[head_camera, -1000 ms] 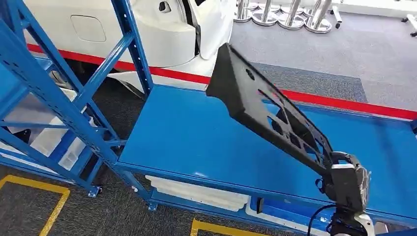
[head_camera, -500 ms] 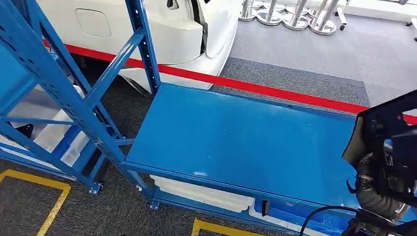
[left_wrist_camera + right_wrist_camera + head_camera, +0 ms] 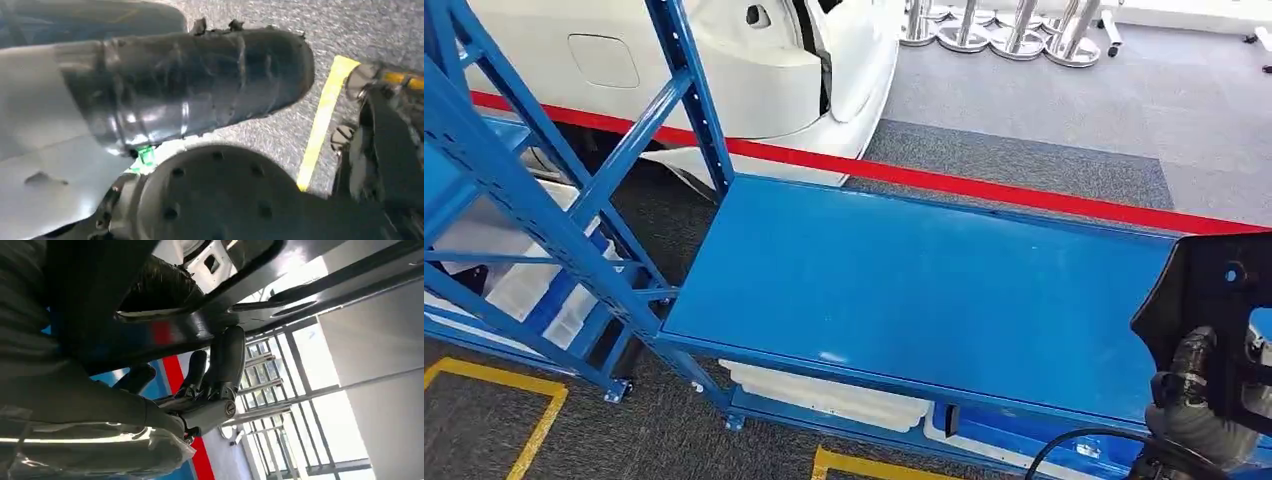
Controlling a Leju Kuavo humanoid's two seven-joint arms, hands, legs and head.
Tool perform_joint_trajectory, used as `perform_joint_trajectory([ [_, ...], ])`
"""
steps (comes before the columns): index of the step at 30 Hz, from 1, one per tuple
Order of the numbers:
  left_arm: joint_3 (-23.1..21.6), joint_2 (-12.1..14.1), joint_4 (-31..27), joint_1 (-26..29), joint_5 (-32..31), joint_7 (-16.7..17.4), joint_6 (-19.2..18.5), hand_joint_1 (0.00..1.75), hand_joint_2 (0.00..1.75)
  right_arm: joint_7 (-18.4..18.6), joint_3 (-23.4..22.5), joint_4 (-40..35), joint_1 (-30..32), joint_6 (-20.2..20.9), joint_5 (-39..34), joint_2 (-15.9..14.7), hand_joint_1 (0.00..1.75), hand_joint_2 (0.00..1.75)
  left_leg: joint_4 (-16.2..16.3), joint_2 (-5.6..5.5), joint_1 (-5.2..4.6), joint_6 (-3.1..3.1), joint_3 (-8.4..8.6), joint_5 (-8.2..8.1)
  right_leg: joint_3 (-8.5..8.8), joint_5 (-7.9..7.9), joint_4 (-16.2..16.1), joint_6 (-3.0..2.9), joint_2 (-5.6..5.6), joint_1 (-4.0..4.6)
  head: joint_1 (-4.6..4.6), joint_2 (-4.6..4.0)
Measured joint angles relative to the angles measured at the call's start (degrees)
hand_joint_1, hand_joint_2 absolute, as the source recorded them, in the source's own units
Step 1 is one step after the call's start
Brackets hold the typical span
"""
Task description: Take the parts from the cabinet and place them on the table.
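A flat black part (image 3: 1216, 288) with cut-outs stands at the right edge of the head view, over the right end of the blue table (image 3: 904, 280). My right hand (image 3: 1212, 398) grips it from below, near the table's front edge. In the right wrist view the dark fingers (image 3: 222, 362) curl around a bar of the part (image 3: 200, 322). My left hand (image 3: 190, 85) hangs over the grey carpet, its thick thumb stretched out with nothing in it.
The blue cabinet frame (image 3: 534, 210) stands to the left of the table. A white car body (image 3: 754, 70) and a red floor line (image 3: 984, 185) lie beyond it. White parts (image 3: 824, 395) sit on the shelf under the table. Yellow tape (image 3: 534, 430) marks the floor.
The black part, which reached up and left across the table a second ago, has swung to the right edge, still in my right hand. The view shifted slightly.
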Motion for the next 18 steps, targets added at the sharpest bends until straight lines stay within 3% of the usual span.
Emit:
perform_joint_trajectory([
  [1,0.0,0.02,-0.02,-0.12,0.09,0.0,0.02,0.0,0.0,-0.15,-0.02,0.09,0.01,0.0,-0.24,0.02,1.75,1.75,-0.87,-0.16,-0.05,0.52,0.25,-0.5,-0.5,-0.56,1.1,0.43,0.17,0.44,0.11,0.0],
  [4,0.0,0.02,-0.02,-0.15,0.15,0.15,0.02,0.0,0.0,-0.61,0.11,0.44,0.01,0.0,-0.28,0.2,1.75,1.75,-0.63,-0.22,-0.43,1.54,-0.21,-0.28,-0.58,-0.2,0.59,1.13,0.15,0.11,0.18,0.0],
  [5,-0.02,0.0,0.0,-0.1,0.15,0.17,0.02,0.0,0.0,-0.89,0.13,0.55,0.02,0.0,-0.19,0.2,1.75,1.75,-0.96,-0.12,0.09,2.1,-0.13,0.07,-0.72,-0.43,0.82,1.42,0.18,0.1,0.11,0.0],
  [6,-0.02,-0.11,0.0,-0.13,0.15,0.15,0.04,0.0,0.0,-1.16,0.15,0.66,0.08,0.02,-0.17,0.2,1.75,1.75,-1.0,-0.09,0.12,2.31,-0.16,0.18,-1.28,-1.58,2.07,1.8,0.23,0.1,0.24,0.0],
  [7,0.0,-0.64,-0.02,-0.17,0.15,0.17,0.11,0.0,0.0,-1.44,0.15,0.79,0.05,0.02,-0.15,0.17,1.75,1.75,-1.0,-0.08,0.16,2.54,-0.29,0.27,-2.67,-3.63,5.34,2.11,0.26,-0.03,0.37,0.0],
  [9,0.09,-1.01,-0.02,-0.21,0.15,0.33,0.15,0.0,0.0,-1.66,0.31,1.16,0.14,0.09,-0.09,0.22,1.75,1.75,-1.0,-0.09,0.13,2.67,-0.57,0.33,-7.29,-8.1,15.15,2.61,0.3,-0.36,0.33,0.0],
  [10,0.15,-1.31,0.0,-0.18,0.17,0.42,0.22,0.0,0.0,-1.75,0.48,1.47,0.27,0.11,0.02,0.22,1.75,1.75,-0.99,-0.1,0.11,2.67,-0.67,0.34,-9.22,-9.26,19.11,2.73,0.29,-0.45,0.33,0.0],
  [11,0.22,-1.44,0.0,-0.15,0.24,0.52,0.39,0.0,0.0,-1.94,0.61,1.75,0.38,0.15,0.22,0.22,1.75,1.75,-0.99,-0.1,0.12,2.66,-0.66,0.34,-9.63,-8.95,19.81,2.7,0.29,-0.5,0.35,0.0],
  [12,0.26,-1.53,0.0,-0.12,0.24,0.59,0.42,0.0,0.0,-2.16,0.72,1.97,0.41,0.18,0.46,0.22,1.75,1.75,-0.99,-0.15,0.12,2.66,-0.62,0.34,-8.62,-7.18,17.66,2.59,0.29,-0.55,0.35,0.0],
  [13,0.28,-1.55,0.0,-0.15,0.24,0.61,0.44,0.0,0.0,-2.36,0.81,2.14,0.4,0.22,0.61,0.2,1.75,1.75,-0.99,-0.2,0.13,2.62,-0.55,0.36,-6.58,-4.8,13.4,2.39,0.29,-0.56,0.33,0.0],
  [15,0.28,-1.55,-0.02,-0.24,0.24,0.68,0.41,0.0,0.0,-2.45,0.98,2.29,0.35,0.26,0.79,0.2,1.75,1.75,-1.0,-0.34,0.13,2.39,-0.38,0.39,-1.2,-0.31,2.72,1.63,0.28,-0.5,0.35,0.0],
  [16,0.28,-1.55,-0.02,-0.26,0.24,0.7,0.42,0.0,0.0,-2.51,1.09,2.38,0.22,0.3,1.05,0.17,1.75,1.75,-0.92,-0.37,-0.2,1.91,-0.55,0.32,-0.38,-1.0,0.7,1.54,0.24,-0.18,0.35,0.0],
  [18,0.28,-1.55,0.0,-0.25,0.24,0.76,0.46,0.0,0.0,-2.6,1.33,2.56,0.24,0.53,1.84,0.13,1.75,1.75,-1.16,-0.39,0.05,1.08,-0.62,0.51,-0.73,-0.74,0.82,1.12,0.36,0.02,0.26,0.0],
])
